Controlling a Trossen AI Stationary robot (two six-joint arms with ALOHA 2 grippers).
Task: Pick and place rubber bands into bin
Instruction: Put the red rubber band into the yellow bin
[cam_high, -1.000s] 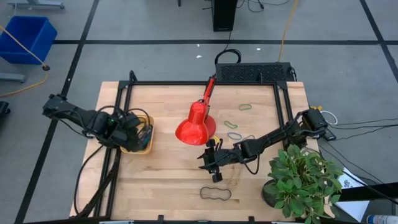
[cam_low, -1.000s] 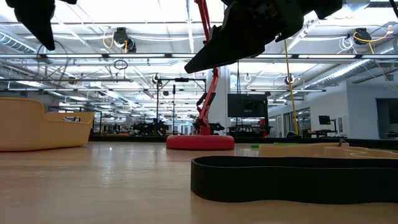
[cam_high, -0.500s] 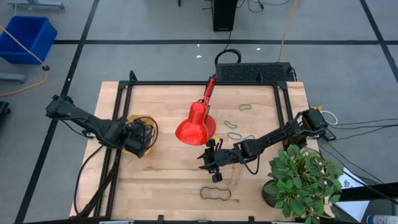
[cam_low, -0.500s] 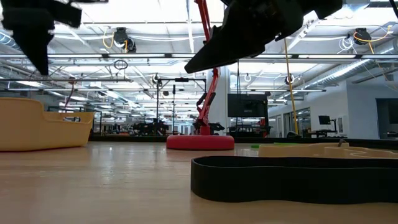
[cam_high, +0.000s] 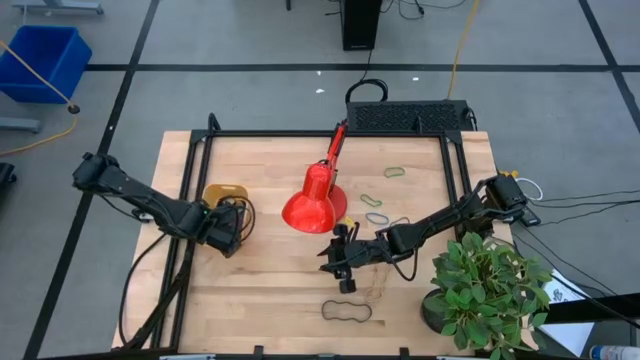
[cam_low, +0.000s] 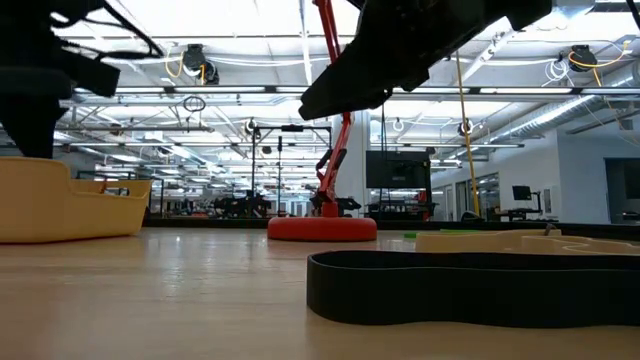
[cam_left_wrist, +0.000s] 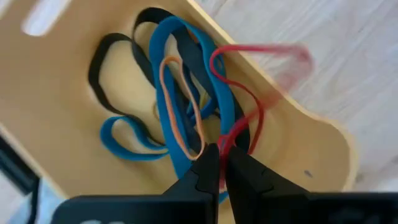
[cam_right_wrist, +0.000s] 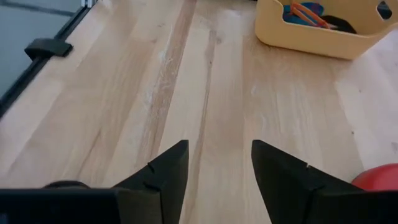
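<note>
On a pale wood-plank table framed in black rail, no writing or labels can be read. At left, the left gripper hangs over the yellow bin, fingertips nearly together pinching a red rubber band above blue, black and orange bands. A red lamp stands mid-table. The right gripper hovers with jaws apart, holding nothing, near loose bands. Grey taped floor surrounds the table; a blue crate sits far left
</note>
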